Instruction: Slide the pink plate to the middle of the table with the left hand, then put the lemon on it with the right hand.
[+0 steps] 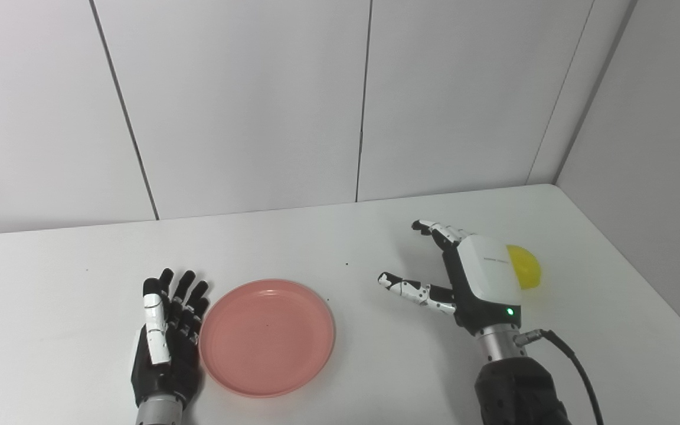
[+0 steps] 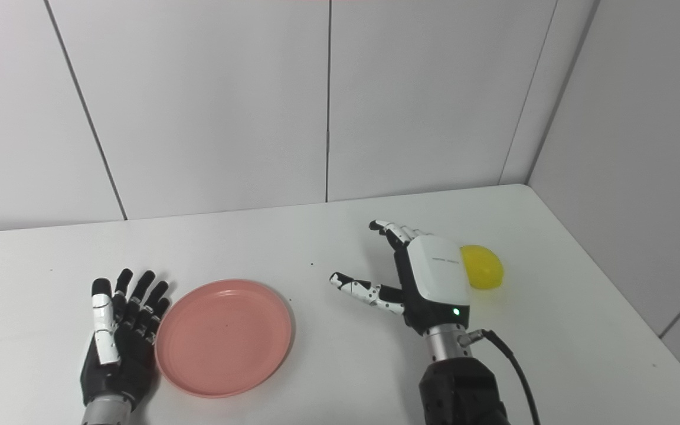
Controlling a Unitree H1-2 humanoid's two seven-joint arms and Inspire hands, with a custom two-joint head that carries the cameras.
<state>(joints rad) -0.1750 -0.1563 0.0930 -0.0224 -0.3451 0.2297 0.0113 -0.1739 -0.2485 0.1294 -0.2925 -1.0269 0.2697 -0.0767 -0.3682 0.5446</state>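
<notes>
Left eye view: both hands empty, fingers spread.
The left hand (image 1: pixel 166 336) lies just beside the pink plate (image 1: pixel 267 336); the right hand (image 1: pixel 464 277), with small unreadable writing on its back, is beside the lemon (image 1: pixel 526 267).

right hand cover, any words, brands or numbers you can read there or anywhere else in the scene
Right hand: one short line of dark print on its white back cover, too small and blurred to read.
Left hand: no text visible.
Pink plate: no text visible.
Lemon: no text visible.
Table and wall panels: no text or signs visible.
</notes>
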